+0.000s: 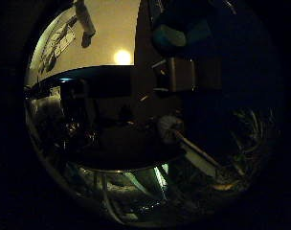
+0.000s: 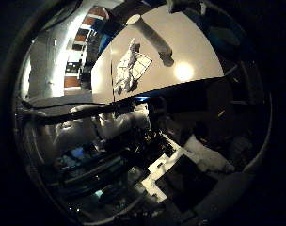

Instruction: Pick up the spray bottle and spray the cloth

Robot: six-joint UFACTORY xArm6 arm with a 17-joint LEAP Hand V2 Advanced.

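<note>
Dim room beyond pale table [image 2: 199, 52]. White cloth [image 2: 129, 70] crumpled on tabletop; upright white bottle [image 2: 150, 35] just beside it, likely the sprayer. Hand [image 2: 204, 157] well apart; finger state unreadable. Step: approach. Next: reach bottle, close around it.

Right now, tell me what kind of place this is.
Probably an indoor lab or workshop: a smooth tabletop holding a crumpled cloth and a white cylinder, with lit shelving in the room behind.

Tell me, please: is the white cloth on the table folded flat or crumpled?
Crumpled. The white checked cloth lies bunched in uneven folds on the light, glossy table, with only one corner spread flat.
</note>
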